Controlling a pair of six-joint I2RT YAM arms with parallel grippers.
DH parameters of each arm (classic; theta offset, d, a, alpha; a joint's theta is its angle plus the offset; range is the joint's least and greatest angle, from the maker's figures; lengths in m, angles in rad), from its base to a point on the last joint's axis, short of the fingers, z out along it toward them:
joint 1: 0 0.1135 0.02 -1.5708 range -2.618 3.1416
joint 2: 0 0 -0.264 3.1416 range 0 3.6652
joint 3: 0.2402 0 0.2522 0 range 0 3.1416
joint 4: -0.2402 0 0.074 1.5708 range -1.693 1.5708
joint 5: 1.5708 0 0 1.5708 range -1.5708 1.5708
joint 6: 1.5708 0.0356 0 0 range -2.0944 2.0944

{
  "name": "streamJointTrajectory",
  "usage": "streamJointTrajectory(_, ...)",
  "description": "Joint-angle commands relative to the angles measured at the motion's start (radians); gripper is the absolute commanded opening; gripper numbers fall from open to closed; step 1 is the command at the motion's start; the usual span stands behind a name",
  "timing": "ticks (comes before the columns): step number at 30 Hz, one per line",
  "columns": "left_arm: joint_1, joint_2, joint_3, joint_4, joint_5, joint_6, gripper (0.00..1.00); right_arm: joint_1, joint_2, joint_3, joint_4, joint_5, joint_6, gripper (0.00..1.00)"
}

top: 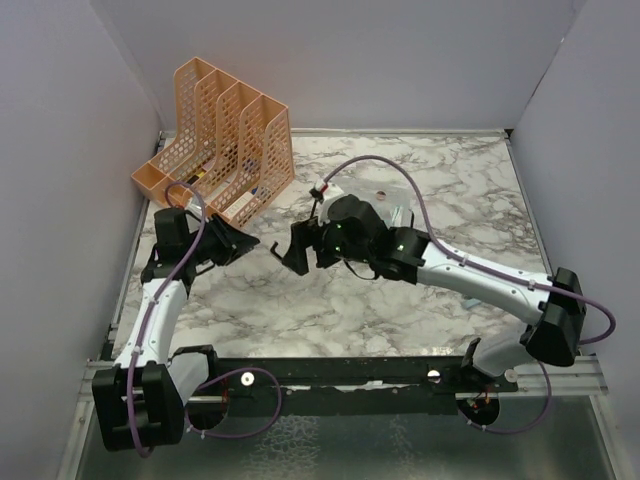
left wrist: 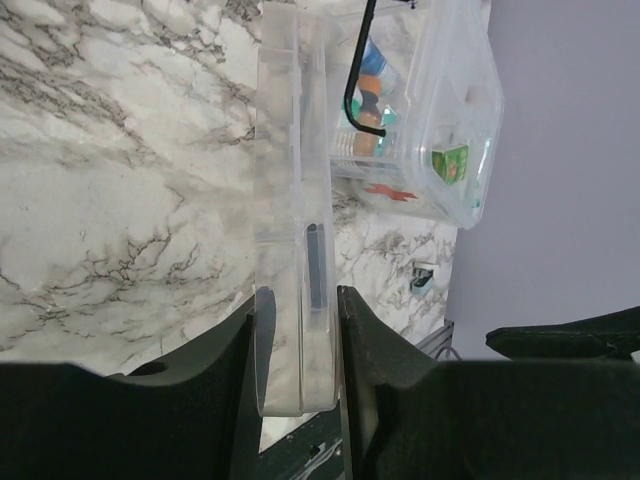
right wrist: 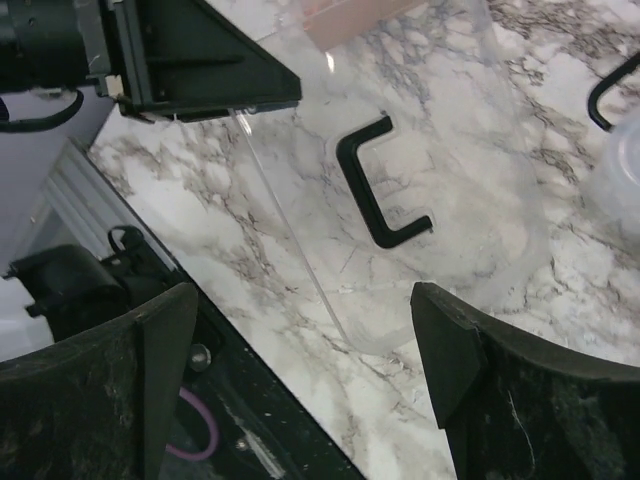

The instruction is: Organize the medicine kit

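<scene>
The medicine kit's clear box [left wrist: 440,110] stands on the marble with its red cross [left wrist: 390,192], small bottles inside and a black wire handle [left wrist: 352,90]. In the top view it is mostly hidden behind my right arm [top: 400,213]. Its see-through lid [left wrist: 290,200] is off the box. My left gripper [left wrist: 297,340] is shut on the lid's edge and holds it on edge above the table. In the right wrist view the lid [right wrist: 440,130] shows its black handle [right wrist: 383,185], with my left gripper [right wrist: 190,60] on its far edge. My right gripper [right wrist: 300,370] is open and empty, just short of the lid's near corner.
An orange mesh file rack [top: 225,135] stands at the back left, close behind my left gripper [top: 238,245]. My right gripper [top: 298,252] is mid-table. Grey walls close in the left, back and right. A black rail [top: 350,375] runs along the near edge.
</scene>
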Motion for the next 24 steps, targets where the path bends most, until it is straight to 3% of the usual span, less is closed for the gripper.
streamJointTrajectory(1, 0.003, -0.006, 0.110, -0.128, -0.028, 0.020, 0.23, -0.039, -0.107, 0.010, -0.099, 0.103, 0.288, 0.87)
streamJointTrajectory(7, 0.003, -0.026, 0.219, -0.171, -0.025, -0.002, 0.23, -0.096, -0.255, -0.078, -0.164, 0.168, 0.577, 0.83)
streamJointTrajectory(10, 0.003, -0.041, 0.268, -0.159, -0.038, -0.009, 0.23, -0.098, -0.328, -0.093, -0.187, 0.219, 0.632, 0.82)
streamJointTrajectory(14, 0.003, -0.069, 0.320, -0.132, -0.007, -0.040, 0.23, -0.102, -0.410, -0.096, -0.189, 0.276, 0.651, 0.83)
streamJointTrajectory(18, 0.002, -0.106, 0.338, -0.066, -0.029, -0.130, 0.22, -0.110, -0.445, -0.084, -0.128, 0.265, 0.580, 0.91)
streamJointTrajectory(24, -0.016, -0.074, 0.352, 0.052, 0.018, -0.256, 0.22, -0.185, -0.328, 0.056, -0.167, 0.128, 0.492, 0.94)
